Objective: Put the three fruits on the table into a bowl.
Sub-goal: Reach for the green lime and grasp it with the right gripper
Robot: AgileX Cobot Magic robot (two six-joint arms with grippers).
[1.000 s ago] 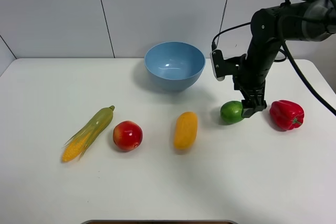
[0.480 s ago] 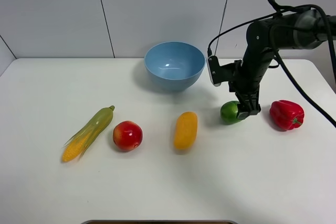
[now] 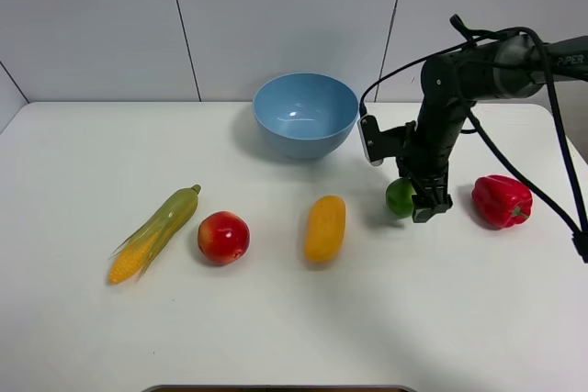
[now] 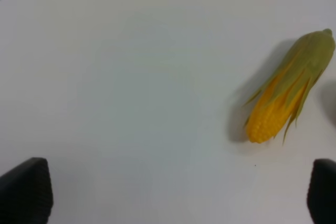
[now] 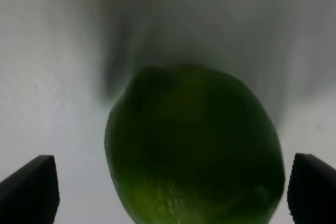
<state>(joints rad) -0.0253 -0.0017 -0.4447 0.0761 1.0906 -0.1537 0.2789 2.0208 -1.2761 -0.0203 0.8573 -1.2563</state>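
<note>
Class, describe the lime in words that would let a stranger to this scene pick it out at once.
On the white table, start at the light-blue bowl at the back and come forward and to the right in the high view. The lime sits between the oblong yellow-orange fruit and the red bell pepper. It alone is small, round and glossy green.

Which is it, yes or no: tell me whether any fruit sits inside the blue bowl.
No, the bowl shows only its bare blue inside, while the apple, mango and lime are all outside it.
</note>
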